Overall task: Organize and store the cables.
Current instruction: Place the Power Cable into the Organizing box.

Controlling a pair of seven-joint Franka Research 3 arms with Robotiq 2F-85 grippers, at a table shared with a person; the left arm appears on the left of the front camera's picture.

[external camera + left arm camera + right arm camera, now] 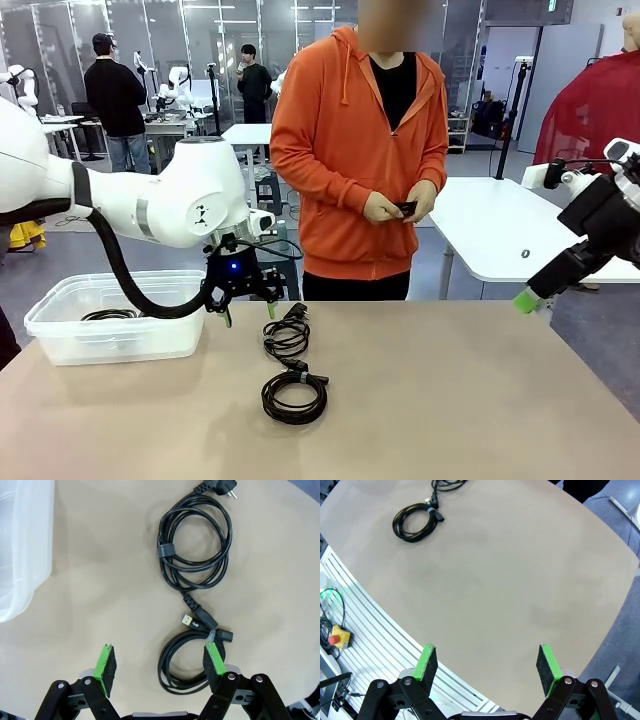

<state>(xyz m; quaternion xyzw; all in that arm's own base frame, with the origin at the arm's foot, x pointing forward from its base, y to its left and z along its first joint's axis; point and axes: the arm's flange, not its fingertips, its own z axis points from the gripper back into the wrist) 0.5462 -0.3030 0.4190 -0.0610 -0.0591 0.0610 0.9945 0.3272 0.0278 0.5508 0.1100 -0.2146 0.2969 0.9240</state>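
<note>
Front view: two black cable coils lie on the beige surface, one behind the other and close together. The far coil ends in a plug at its far side. The near coil is rounder, with a connector on its right rim. A third coil lies in the clear plastic bin at the surface's left end.

The left gripper hangs just left of the far coil, above the surface, jaws spread, nothing held. In the left wrist view, the far coil is tied with a dark band and the near coil with a pale one. A USB plug lies between them.

The right gripper is well off to the right. In the right wrist view, the right gripper is spread wide and empty over the surface's edge.

A person in an orange hoodie stands at the far side, both hands on a small dark item.
</note>
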